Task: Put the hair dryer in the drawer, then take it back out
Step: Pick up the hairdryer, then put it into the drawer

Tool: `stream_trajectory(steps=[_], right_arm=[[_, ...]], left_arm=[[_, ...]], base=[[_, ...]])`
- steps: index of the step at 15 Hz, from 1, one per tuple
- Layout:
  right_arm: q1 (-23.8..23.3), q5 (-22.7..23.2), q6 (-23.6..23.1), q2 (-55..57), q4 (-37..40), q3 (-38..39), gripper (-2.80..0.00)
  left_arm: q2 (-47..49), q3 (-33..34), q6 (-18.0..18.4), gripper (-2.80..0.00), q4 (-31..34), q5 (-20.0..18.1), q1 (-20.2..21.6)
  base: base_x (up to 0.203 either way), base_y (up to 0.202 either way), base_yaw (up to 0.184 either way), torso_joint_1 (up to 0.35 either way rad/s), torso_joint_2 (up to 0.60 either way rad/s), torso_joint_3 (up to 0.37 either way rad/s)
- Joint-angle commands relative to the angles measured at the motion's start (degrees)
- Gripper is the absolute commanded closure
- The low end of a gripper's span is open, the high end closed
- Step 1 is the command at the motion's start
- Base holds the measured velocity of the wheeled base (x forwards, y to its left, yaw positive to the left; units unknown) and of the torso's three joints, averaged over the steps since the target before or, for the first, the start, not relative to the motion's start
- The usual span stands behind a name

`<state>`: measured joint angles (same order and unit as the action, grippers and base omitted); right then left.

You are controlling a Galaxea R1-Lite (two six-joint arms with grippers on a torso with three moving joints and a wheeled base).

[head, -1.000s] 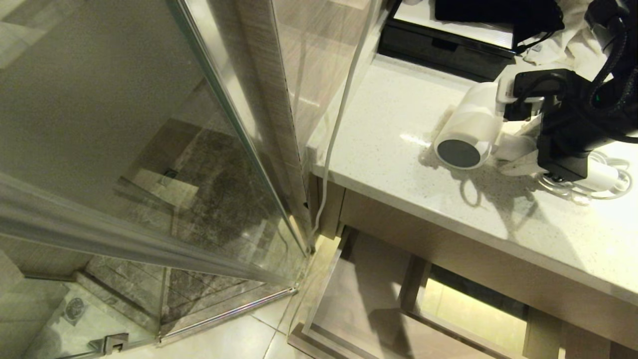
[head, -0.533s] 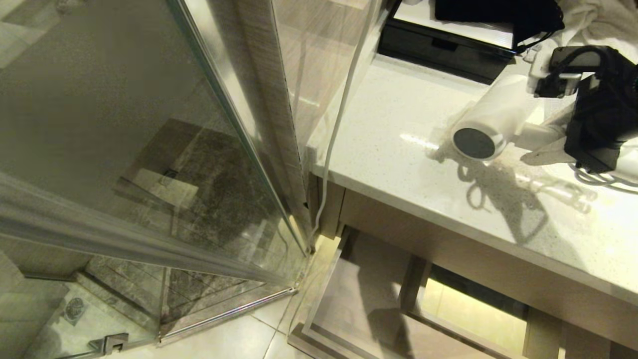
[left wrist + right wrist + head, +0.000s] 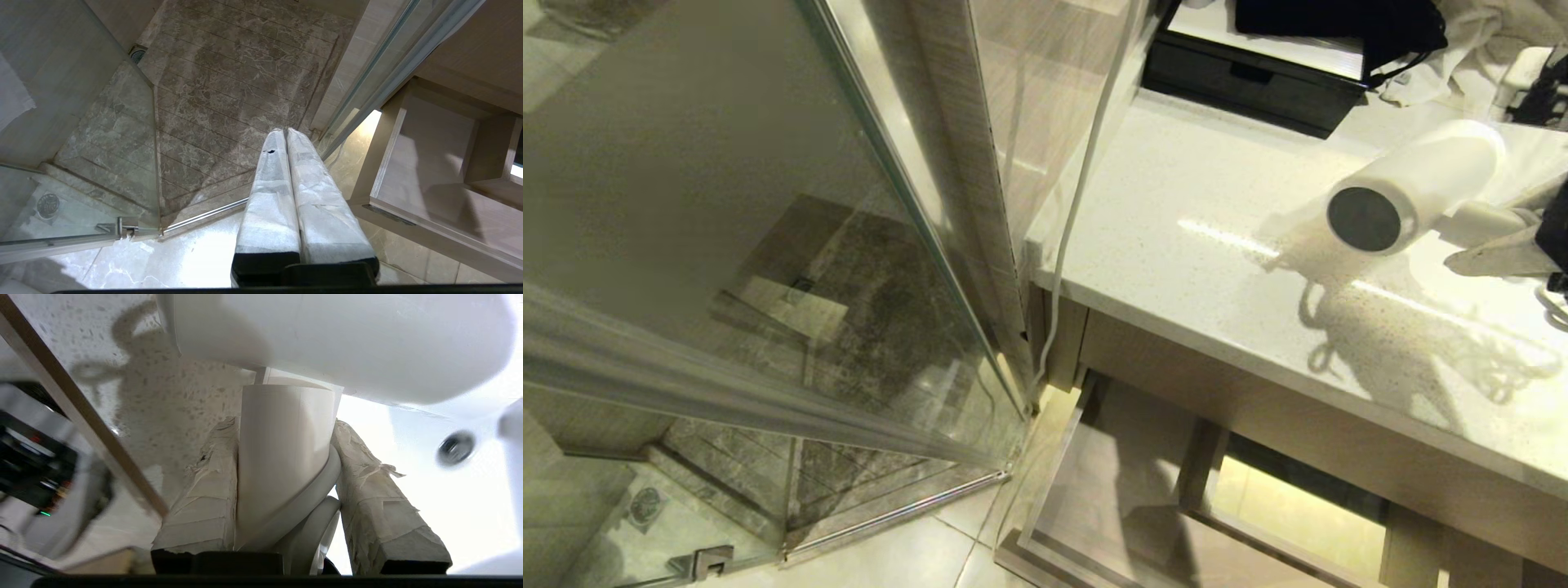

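Observation:
The white hair dryer [image 3: 1421, 184] hangs above the pale countertop [image 3: 1176, 245] at the far right of the head view, its dark grey round end turned toward the counter's front. My right gripper [image 3: 286, 424] is shut on its handle, one taped finger [image 3: 204, 490] on each side, with the barrel [image 3: 327, 339] across the tips. A loop of white cord is pinched against one finger. The light-wood drawer [image 3: 1045, 482] stands pulled open below the counter, nothing visible inside it. My left gripper [image 3: 286, 131] is shut and hangs over the floor beside the drawer [image 3: 380, 163].
A glass shower door [image 3: 768, 245] fills the left half of the head view. A white cable [image 3: 1078, 188] runs down the counter's left end. A black box [image 3: 1241, 73] and a crumpled towel [image 3: 1462, 57] sit at the counter's back. A sink drain [image 3: 454, 447] lies beyond the dryer.
My right gripper has carried the hair dryer to the right and higher above the counter, so most of the arm has left the head view. The left arm has not moved.

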<state>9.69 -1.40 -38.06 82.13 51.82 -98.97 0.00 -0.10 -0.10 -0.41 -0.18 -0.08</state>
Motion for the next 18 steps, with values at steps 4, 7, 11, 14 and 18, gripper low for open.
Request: stream_trajectory(steps=[4, 7, 11, 14, 18], right_arm=[[-3.27, -0.09, 7.12, -5.67, -0.23, 2.46, 0.00], [-5.02, -0.09, 9.43, -8.16, -0.55, 4.11, 0.00], [-5.21, -0.18, 17.06, -9.01, -0.84, 4.75, 0.00], [-5.21, -0.20, 16.96, -8.91, -1.14, 4.59, 0.00], [-5.12, -0.18, 16.73, -9.69, -1.97, 6.01, 0.00]], left_arm=[[0.09, 0.01, 0.01, 0.00, -0.03, 0.01, 0.00], [0.09, 0.01, -0.07, 0.00, -0.03, 0.01, 0.00], [0.09, 0.01, -0.07, 0.00, -0.03, 0.01, 0.00], [0.09, 0.01, -0.03, 0.00, -0.03, 0.01, 0.00], [0.09, 0.01, 0.01, 0.00, -0.03, 0.01, 0.00]], base=[[0.000, 0.000, 0.000, 0.000, 0.00, 0.000], [0.000, 0.000, 0.000, 0.000, 0.00, 0.000], [0.000, 0.000, 0.000, 0.000, 0.00, 0.000], [0.000, 0.000, 0.000, 0.000, 0.00, 0.000], [0.000, 0.000, 0.000, 0.000, 0.00, 0.000]])
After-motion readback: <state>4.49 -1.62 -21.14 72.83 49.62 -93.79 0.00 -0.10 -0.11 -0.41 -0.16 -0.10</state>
